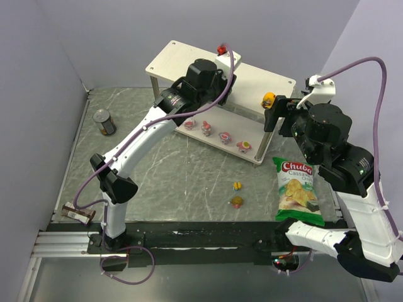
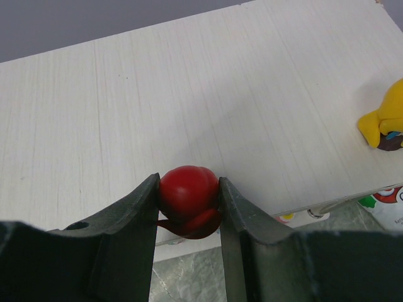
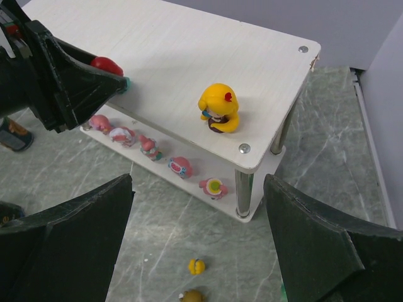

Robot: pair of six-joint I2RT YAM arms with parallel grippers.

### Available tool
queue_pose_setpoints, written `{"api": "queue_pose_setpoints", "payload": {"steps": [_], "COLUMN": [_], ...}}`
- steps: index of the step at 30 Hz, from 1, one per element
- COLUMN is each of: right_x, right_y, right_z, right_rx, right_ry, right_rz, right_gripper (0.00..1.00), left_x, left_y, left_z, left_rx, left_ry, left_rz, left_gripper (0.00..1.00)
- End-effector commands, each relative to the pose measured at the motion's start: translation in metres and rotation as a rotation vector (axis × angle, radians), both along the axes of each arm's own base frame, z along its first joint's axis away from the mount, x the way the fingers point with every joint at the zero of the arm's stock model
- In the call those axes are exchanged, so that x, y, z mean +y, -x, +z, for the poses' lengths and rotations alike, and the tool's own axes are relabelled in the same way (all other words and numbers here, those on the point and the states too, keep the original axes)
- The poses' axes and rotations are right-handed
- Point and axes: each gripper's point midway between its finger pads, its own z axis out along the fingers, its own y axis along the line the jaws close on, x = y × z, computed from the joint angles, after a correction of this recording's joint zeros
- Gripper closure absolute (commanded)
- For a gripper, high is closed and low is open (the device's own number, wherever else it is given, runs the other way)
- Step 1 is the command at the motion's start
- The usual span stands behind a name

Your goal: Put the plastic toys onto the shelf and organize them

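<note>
My left gripper is shut on a red toy, holding it at the front edge of the shelf's top board; whether the toy touches the board I cannot tell. An orange-yellow toy stands on the top board near its right end. Several pink-and-white toys line the lower board. A yellow-blue toy and a brown toy lie on the table. My right gripper hangs open and empty above the table, by the shelf's right corner.
A green chips bag lies right of the two loose toys. One can stands at the left of the table, and another lies near the left arm's base. Grey walls close in the left and back.
</note>
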Motion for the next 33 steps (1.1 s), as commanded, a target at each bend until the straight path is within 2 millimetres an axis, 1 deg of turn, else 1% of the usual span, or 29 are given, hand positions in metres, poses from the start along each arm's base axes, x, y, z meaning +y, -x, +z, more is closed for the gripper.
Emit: {"api": "queue_pose_setpoints", "payload": {"steps": [1, 4, 9, 15, 23, 33], "right_x": [-0.003, -0.003, -0.003, -0.004, -0.003, -0.005], "right_y": [0.001, 0.000, 0.000, -0.001, -0.002, 0.000], "right_z": [0.009, 0.009, 0.007, 0.004, 0.000, 0.001], "right_rx": [-0.037, -0.037, -0.036, -0.034, -0.024, -0.026], "right_ry": [-0.035, -0.035, -0.043, -0.048, -0.052, -0.060], "right_rz": [-0.010, -0.013, -0.014, -0.020, -0.017, -0.021], "right_gripper": [0.09, 0.09, 0.09, 0.09, 0.09, 0.09], "left_x": [-0.006, -0.007, -0.008, -0.009, -0.013, -0.013], "left_y": [-0.002, -0.002, -0.002, -0.003, -0.005, -0.009], "left_z": [-0.003, -0.003, -0.014, -0.021, -0.022, -0.015], "left_rx": [0.008, 0.007, 0.021, 0.026, 0.026, 0.012], "left_ry": [-0.003, -0.006, -0.030, -0.046, -0.041, -0.022], "left_rz": [-0.026, -0.037, -0.045, -0.057, -0.059, -0.049], "left_gripper": [0.67, 0.64, 0.63, 0.58, 0.52, 0.33]}}
